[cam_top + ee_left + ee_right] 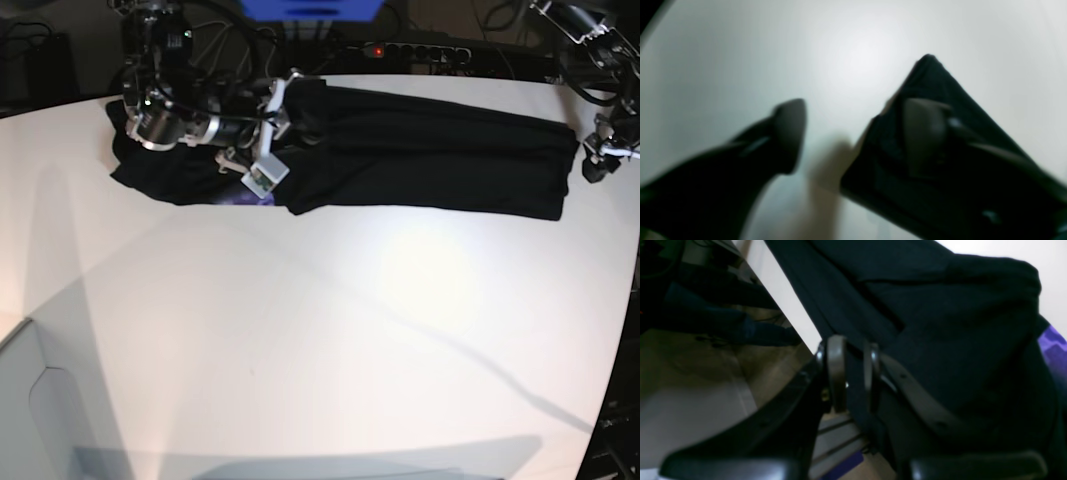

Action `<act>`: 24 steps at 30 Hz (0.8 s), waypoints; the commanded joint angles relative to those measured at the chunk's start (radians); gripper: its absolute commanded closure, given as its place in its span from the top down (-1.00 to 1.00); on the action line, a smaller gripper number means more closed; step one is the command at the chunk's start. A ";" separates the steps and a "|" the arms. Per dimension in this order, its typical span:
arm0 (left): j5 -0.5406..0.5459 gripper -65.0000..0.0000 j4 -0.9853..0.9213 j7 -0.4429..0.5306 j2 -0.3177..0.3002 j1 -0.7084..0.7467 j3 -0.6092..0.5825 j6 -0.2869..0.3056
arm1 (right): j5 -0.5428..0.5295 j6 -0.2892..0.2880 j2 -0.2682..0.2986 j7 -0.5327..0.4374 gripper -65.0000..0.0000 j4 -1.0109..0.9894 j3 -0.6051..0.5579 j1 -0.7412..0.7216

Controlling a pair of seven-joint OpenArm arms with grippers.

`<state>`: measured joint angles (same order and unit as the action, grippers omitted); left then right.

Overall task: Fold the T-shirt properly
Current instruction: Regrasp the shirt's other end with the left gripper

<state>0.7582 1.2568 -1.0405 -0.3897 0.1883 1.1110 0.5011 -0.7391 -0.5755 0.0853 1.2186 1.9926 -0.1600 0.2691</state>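
My right pincer (853, 373) was partly shut and empty above the shirt (430, 150), which lay in a long band at the table's (330, 340) far edge. My left pincer (853, 133) was released beside its corner. I judged both ends should lift together, evenly.

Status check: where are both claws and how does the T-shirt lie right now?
Left claw open at the hem corner. Right claw partly shut and empty above the T-shirt near its collar. Shirt folded into a long band on the table. Nothing in the way.
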 commanded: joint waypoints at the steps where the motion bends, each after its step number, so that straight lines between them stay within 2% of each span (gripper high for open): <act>1: 0.056 0.60 -0.032 0.012 -0.056 0.004 0.004 0.023 | -0.023 -0.013 0.000 -0.020 -0.67 0.020 0.000 -0.006; 3: 0.131 0.75 -0.125 -0.013 -0.097 0.020 0.001 0.101 | -0.023 -0.013 0.000 -0.020 -0.67 0.020 0.000 -0.006; 6: 0.182 0.72 -0.207 -0.048 -0.137 0.021 -0.027 0.167 | -0.023 -0.013 0.000 -0.020 -0.67 0.020 0.000 -0.006; 10: 0.183 0.65 -0.248 -0.054 -0.150 0.017 -0.070 0.170 | -0.023 -0.013 0.000 -0.020 -0.67 0.020 0.000 -0.004; 15: 0.186 0.65 -0.279 -0.053 -0.144 -0.005 -0.156 0.175 | -0.023 -0.013 0.000 -0.020 -0.67 0.020 0.000 -0.003; 18: 0.186 0.65 -0.280 -0.056 -0.111 -0.008 -0.167 0.178 | -0.023 -0.013 0.000 -0.020 -0.67 0.020 0.000 -0.003; 24: 0.179 0.65 -0.286 -0.063 -0.087 -0.033 -0.184 0.178 | -0.023 -0.013 0.000 -0.020 -0.67 0.020 0.000 -0.001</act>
<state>0.9791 0.9730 -1.0588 -0.4717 0.1513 0.9352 0.6884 -0.7391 -0.5755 0.0853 1.2179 1.9926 -0.1600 0.2722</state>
